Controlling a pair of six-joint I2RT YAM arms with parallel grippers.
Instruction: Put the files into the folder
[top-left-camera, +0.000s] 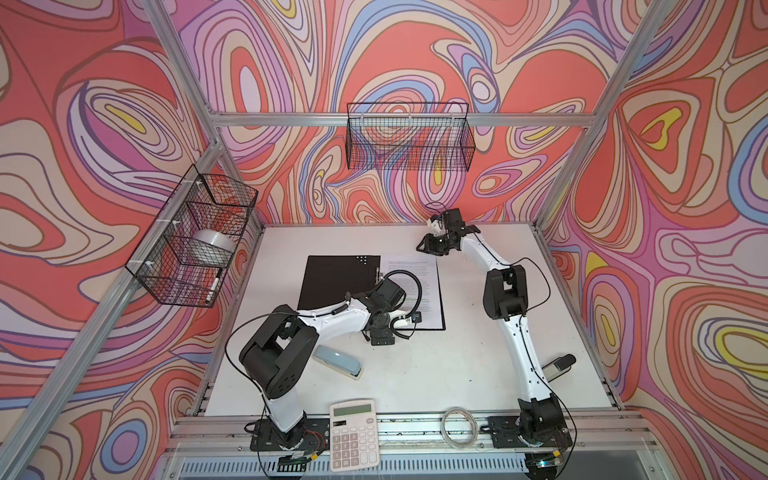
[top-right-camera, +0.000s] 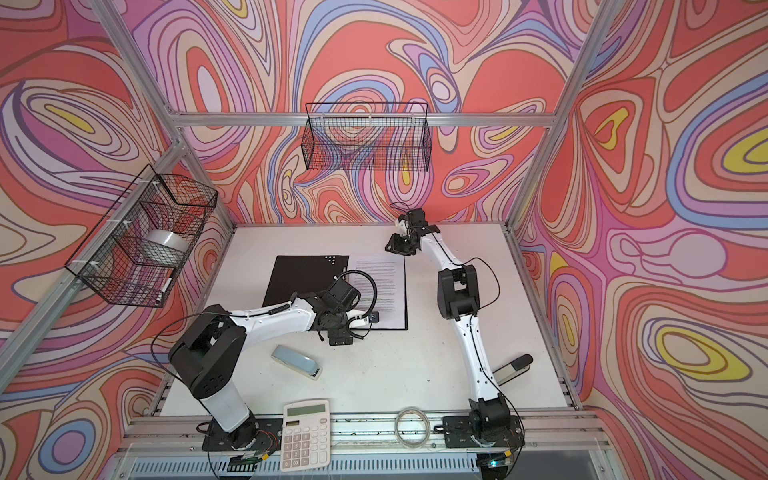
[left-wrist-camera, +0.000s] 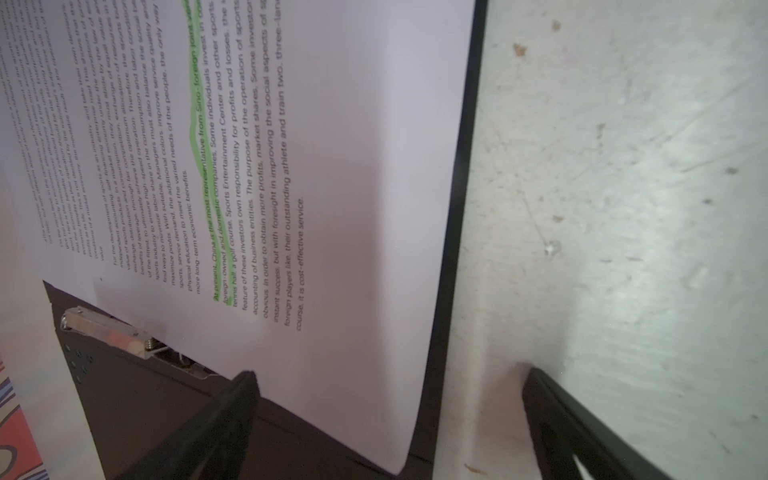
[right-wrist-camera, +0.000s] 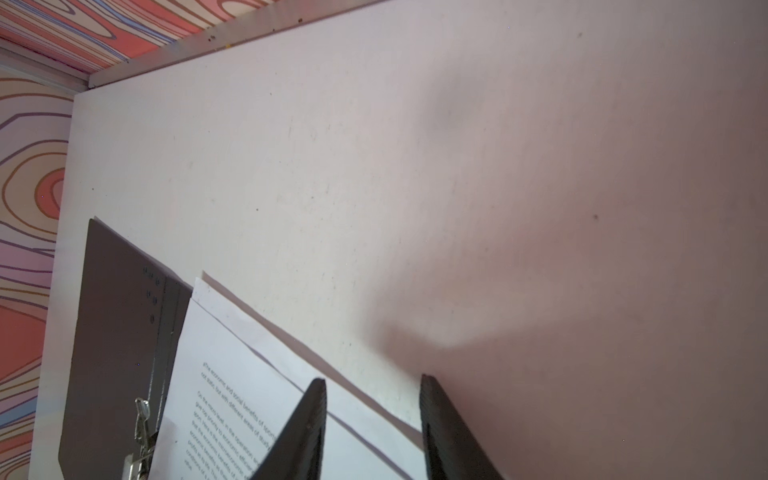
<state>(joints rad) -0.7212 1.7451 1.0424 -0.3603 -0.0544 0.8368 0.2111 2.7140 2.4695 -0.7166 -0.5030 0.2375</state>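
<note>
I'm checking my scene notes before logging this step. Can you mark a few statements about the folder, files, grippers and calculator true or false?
1. The folder lies open, black inside up. True.
2. In both top views the files lie on its left half. False: they lie on the right half.
3. The left gripper has its jaws open. True.
4. The right gripper grips the files. False: its jaws stand apart with nothing between them.
5. The calculator sits on the files. False: it lies at the near edge, well apart from them.
</note>
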